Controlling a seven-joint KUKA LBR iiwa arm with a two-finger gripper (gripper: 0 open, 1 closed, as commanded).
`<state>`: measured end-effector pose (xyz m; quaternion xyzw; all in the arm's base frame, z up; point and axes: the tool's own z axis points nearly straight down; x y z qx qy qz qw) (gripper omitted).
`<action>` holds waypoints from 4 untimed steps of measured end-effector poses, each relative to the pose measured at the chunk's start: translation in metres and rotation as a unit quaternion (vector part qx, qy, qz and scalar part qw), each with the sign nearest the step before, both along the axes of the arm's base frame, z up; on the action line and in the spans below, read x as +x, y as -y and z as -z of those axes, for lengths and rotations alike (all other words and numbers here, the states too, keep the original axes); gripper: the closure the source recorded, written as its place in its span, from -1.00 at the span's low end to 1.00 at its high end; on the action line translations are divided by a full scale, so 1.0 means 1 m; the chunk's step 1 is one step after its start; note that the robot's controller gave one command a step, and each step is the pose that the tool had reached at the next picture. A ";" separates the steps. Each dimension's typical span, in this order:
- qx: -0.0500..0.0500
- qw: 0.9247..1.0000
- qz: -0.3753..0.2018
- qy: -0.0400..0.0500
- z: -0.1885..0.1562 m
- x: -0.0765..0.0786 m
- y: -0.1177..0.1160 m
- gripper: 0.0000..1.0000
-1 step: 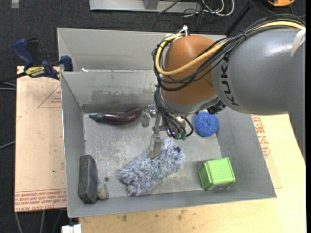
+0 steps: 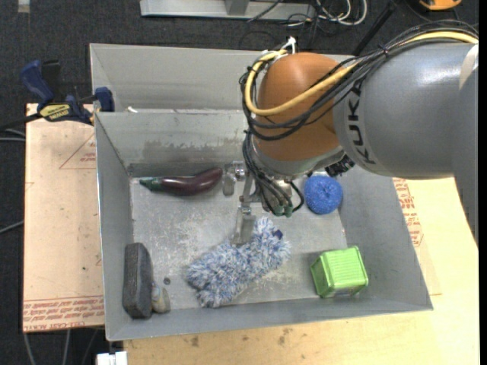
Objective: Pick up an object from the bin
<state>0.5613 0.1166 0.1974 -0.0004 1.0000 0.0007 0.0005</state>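
Camera view: gripper (image 2: 246,230) low in the grey bin (image 2: 114,204), near its middle, tip at the upper end of a fuzzy blue-and-white cloth (image 2: 236,265) that lies slantwise across the floor. Cannot tell whether the gripper is open or closed, or whether it grips the cloth. Purple eggplant (image 2: 186,182) by the back wall, to its left. Blue ball (image 2: 323,195) just right of it. Green box (image 2: 339,271) front right. Dark grey block (image 2: 137,280) and small stone (image 2: 160,301) front left, touching.

Jaws down at upper end of fuzzy blue-white mitt (image 2: 237,266), mid-bin. Purple eggplant (image 2: 186,182) near back wall. Blue ball (image 2: 323,195) right. Green box (image 2: 339,271) front right. Grey block (image 2: 137,280) front left.
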 end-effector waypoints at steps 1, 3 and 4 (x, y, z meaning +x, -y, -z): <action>0.001 1.000 0.017 0.002 0.052 -0.027 0.027 -1.00; 0.000 0.996 -0.087 -0.002 0.108 -0.034 0.035 1.00; 0.000 0.994 -0.110 0.003 -0.044 -0.015 0.042 1.00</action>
